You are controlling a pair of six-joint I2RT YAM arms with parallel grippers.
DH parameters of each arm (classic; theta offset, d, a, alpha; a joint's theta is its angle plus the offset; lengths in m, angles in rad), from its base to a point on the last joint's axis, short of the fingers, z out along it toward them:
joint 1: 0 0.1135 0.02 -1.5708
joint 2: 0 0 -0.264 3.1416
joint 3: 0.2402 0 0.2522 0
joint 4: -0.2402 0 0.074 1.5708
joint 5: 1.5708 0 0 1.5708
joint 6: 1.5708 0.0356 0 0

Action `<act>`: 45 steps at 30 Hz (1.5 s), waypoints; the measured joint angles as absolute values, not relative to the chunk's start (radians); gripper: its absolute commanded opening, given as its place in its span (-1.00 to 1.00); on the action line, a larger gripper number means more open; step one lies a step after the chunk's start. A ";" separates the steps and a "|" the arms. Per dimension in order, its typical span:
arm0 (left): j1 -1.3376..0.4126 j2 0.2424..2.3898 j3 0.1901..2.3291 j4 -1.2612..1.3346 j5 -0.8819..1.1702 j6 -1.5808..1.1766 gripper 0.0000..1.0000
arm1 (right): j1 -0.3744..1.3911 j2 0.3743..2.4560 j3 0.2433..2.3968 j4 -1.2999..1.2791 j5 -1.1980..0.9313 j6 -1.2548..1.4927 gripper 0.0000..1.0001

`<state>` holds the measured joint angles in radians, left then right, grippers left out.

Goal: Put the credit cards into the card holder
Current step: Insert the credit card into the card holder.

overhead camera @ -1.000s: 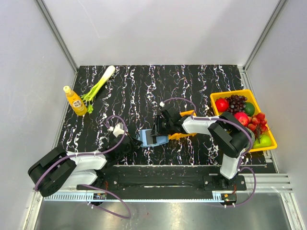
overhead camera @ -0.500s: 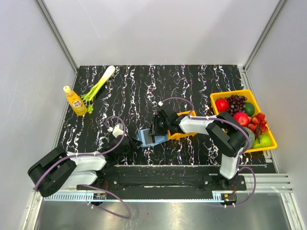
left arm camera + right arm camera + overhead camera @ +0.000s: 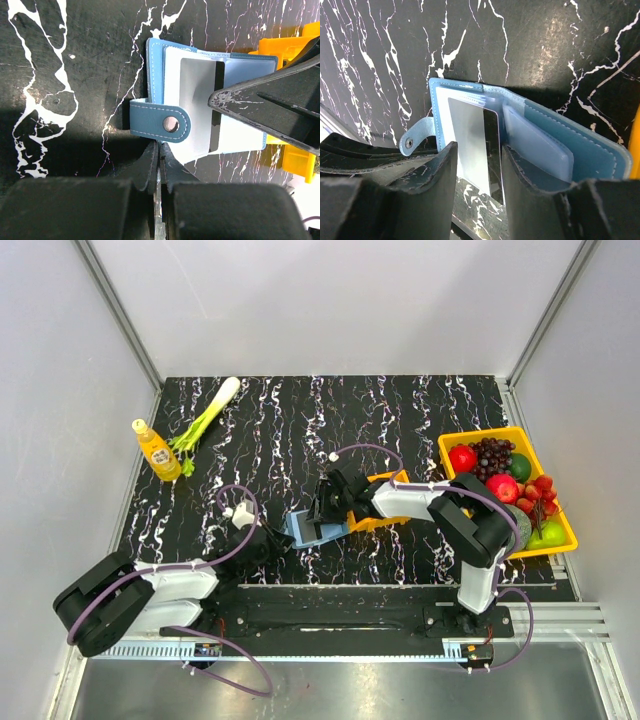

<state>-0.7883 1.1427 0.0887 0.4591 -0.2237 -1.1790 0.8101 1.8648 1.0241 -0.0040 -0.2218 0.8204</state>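
The blue card holder (image 3: 303, 526) lies open on the black marbled table, its strap (image 3: 160, 121) toward my left arm. A silver and dark credit card (image 3: 472, 135) sits partly inside a clear sleeve, its near end sticking out over the table; it also shows in the left wrist view (image 3: 196, 100). My left gripper (image 3: 160, 151) is shut at the holder's near edge, just under the strap. My right gripper (image 3: 479, 147) is open and straddles the card. One of its fingers (image 3: 265, 112) touches the card's edge. No other cards are in view.
A small orange tray (image 3: 372, 523) sits right behind the holder under my right arm. A yellow fruit bin (image 3: 480, 436) stands at the right edge. A yellow bottle (image 3: 157, 450) and a leek (image 3: 205, 420) lie at the far left.
My right gripper and the card holder have shifted slightly to the left. The left arm has drawn back a little.
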 measured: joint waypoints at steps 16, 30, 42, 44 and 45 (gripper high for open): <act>-0.793 1.084 0.089 0.374 -0.241 -1.221 -1.00 | 0.828 1.837 1.055 -0.142 -0.182 0.759 -0.10; -0.796 1.102 0.090 0.394 -0.244 -1.222 -1.00 | 0.865 1.845 1.087 -0.166 -0.216 0.729 -0.20; -0.799 1.086 0.088 0.379 -0.270 -1.221 -1.00 | 0.878 1.897 1.140 -0.189 -0.194 0.734 -0.16; -0.800 1.086 0.088 0.379 -0.270 -1.221 -1.00 | 0.878 1.897 1.140 -0.189 -0.195 0.734 -0.12; -0.800 1.086 0.088 0.379 -0.270 -1.220 -1.00 | 0.878 1.897 1.140 -0.189 -0.195 0.734 -0.08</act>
<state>-0.7998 1.0863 0.0879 0.3794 -0.2703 -1.2201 0.8776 1.8965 1.1400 -0.1890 -0.1951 0.7341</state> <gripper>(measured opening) 0.026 0.418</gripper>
